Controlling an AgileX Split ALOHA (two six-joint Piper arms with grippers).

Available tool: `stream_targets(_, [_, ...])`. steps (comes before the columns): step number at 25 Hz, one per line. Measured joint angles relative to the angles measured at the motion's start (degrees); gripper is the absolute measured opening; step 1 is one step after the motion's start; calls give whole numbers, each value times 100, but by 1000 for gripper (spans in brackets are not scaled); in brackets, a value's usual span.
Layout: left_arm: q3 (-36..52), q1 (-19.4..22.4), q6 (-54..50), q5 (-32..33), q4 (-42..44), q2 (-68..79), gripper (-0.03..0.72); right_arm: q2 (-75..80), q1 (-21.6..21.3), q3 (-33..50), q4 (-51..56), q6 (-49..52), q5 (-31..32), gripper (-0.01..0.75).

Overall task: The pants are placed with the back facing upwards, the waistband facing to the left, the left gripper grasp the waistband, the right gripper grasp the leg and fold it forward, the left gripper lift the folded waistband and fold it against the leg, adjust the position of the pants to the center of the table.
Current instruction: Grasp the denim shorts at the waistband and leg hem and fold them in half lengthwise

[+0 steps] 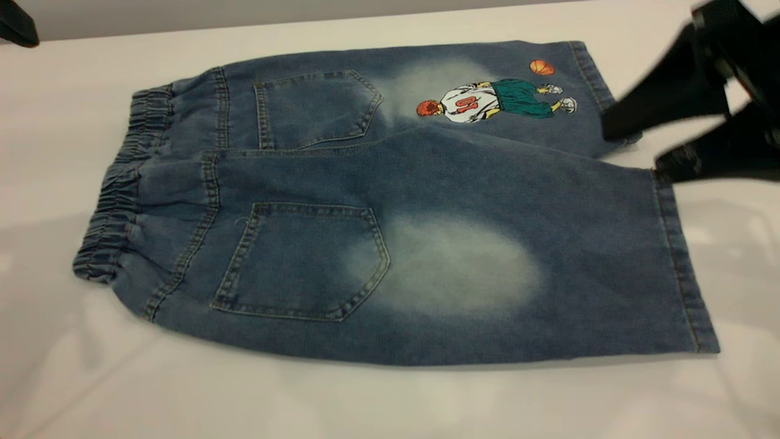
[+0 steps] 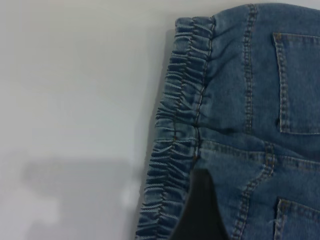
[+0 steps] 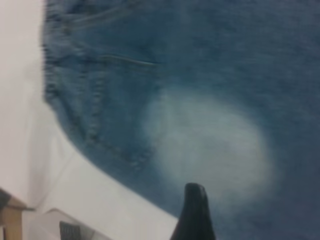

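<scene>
— Where are the pants point(image 1: 390, 201)?

— Flat on the white counter point(image 1: 365, 402), back pockets up, spread across its middle. The waistband point(image 1: 122, 189) sits at nine o'clock, both hems at three. The plain leg point(image 1: 524, 268) with the faded patch lies toward six; the cartoon leg toward twelve.

— And the right gripper point(image 1: 640, 143)?

— At about two o'clock, beside the hems, its black fingers point(image 1: 664, 100) spread apart (one by the cartoon leg's hem, the other at the plain leg's corner). Nothing is pinched.

— The left gripper point(image 2: 199, 215)?

— A dark tip shows over the waistband in its wrist view; I cannot tell whether those fingers are spread or together.
</scene>
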Motion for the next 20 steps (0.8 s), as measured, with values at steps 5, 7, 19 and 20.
stream_targets(5, [0,0,0,-85,-7,0,519,548,-655,207,68,-307,415,496])
stream_targets(7, [0,0,0,-85,-7,0,519,761,-886,318,129,-489,680,496])
stream_targets(19, [0,0,-11,-85,-41,0,519,975,-1149,1593,596,-1661,976,496])
stream_targets(20, [0,0,-11,-85,-41,0,519,975,-1149,1681,591,-1673,976,496])
